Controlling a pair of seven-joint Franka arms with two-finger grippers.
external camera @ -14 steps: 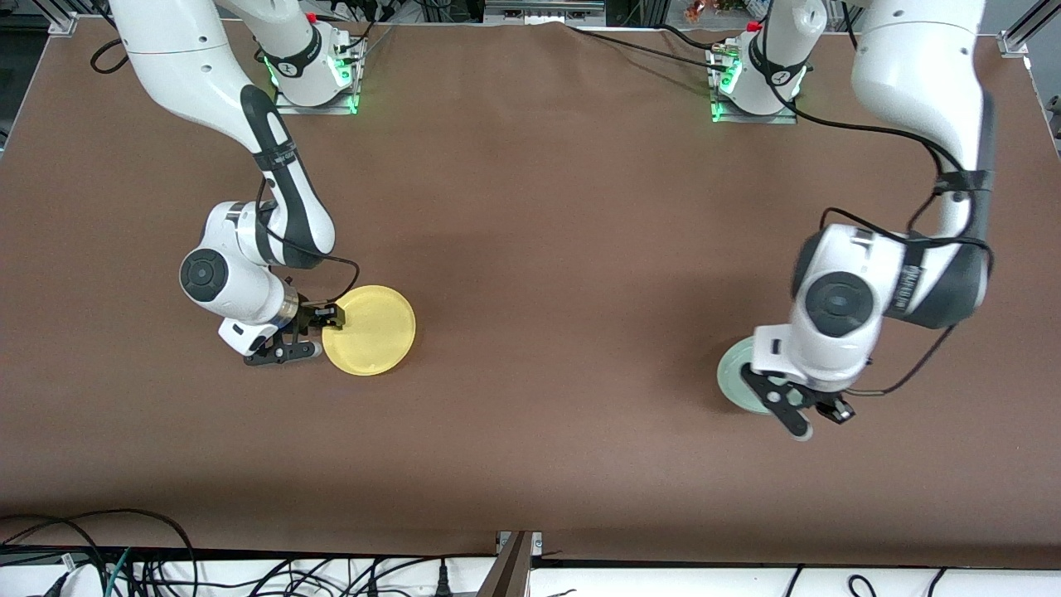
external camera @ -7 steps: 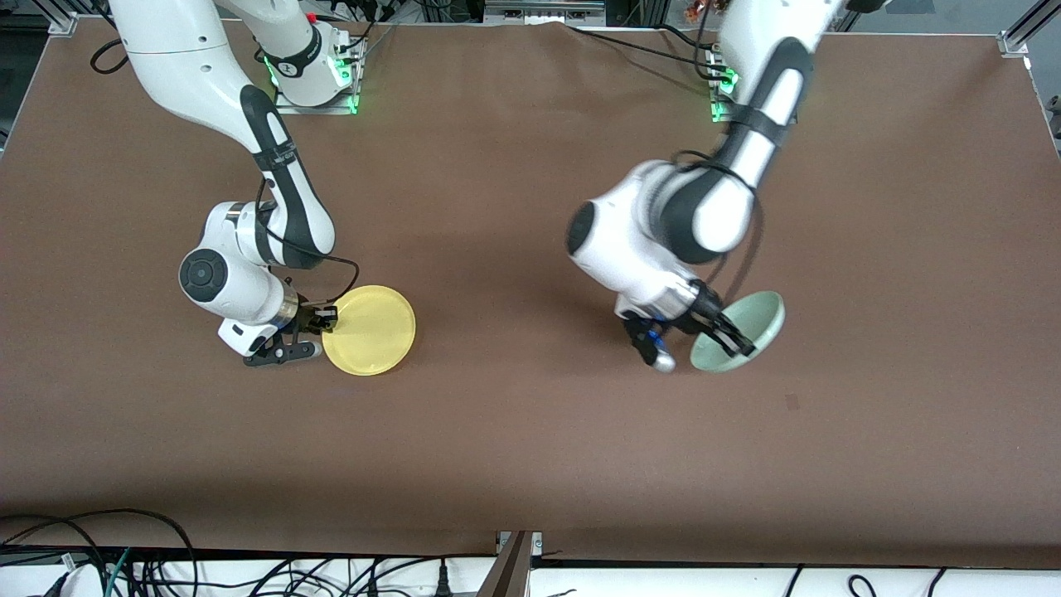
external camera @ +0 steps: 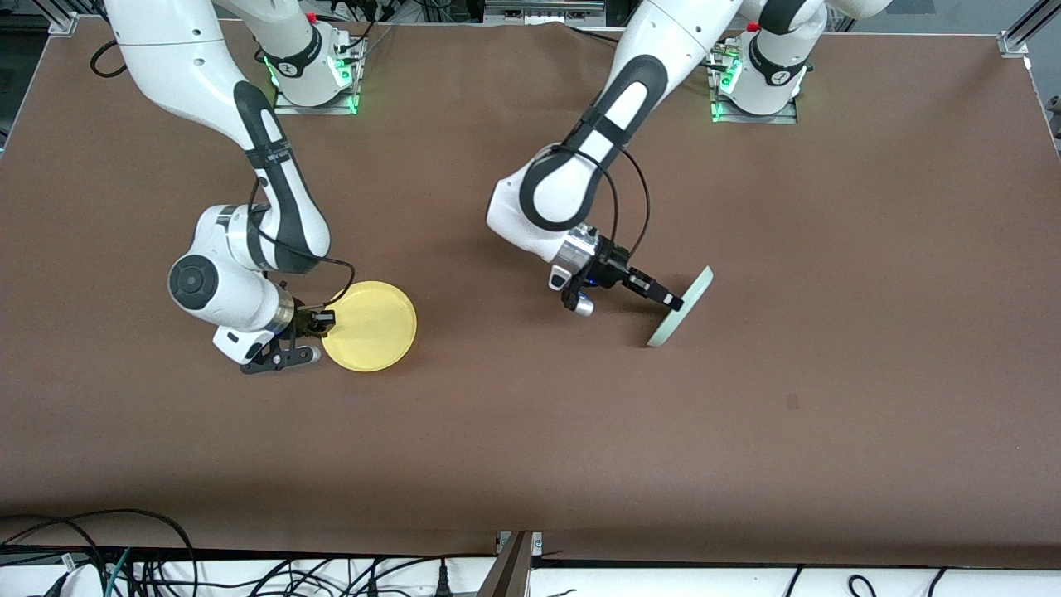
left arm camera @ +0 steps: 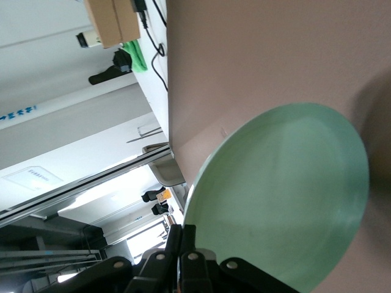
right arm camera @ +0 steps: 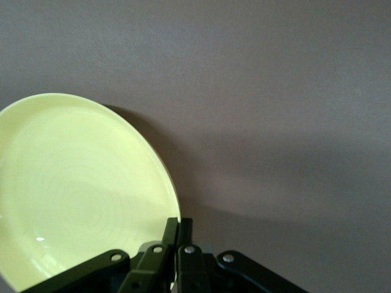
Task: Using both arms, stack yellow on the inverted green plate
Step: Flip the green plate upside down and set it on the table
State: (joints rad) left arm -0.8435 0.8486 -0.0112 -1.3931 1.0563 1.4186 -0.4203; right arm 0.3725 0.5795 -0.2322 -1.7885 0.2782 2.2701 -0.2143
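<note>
Brown matte table (external camera: 514,431): both jaws pinch glossy round plates (green plate (external camera: 681,306) edge-on, yellow (external camera: 370,327) flat).

Even overhead light falling on the brown counter (external camera: 530,431), soft shadows lying under both arms, bright window glaring in the left wrist view.

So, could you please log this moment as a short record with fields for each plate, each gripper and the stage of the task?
yellow plate: right way up toward the right arm's end of the table, gripped at its rim
green plate: held in the air over the middle of the table, turned on edge
right gripper: shut on the yellow plate's rim
left gripper: shut on the green plate's rim
table: brown cloth surface
stage: green plate not yet laid down inverted; yellow plate not yet stacked
</note>
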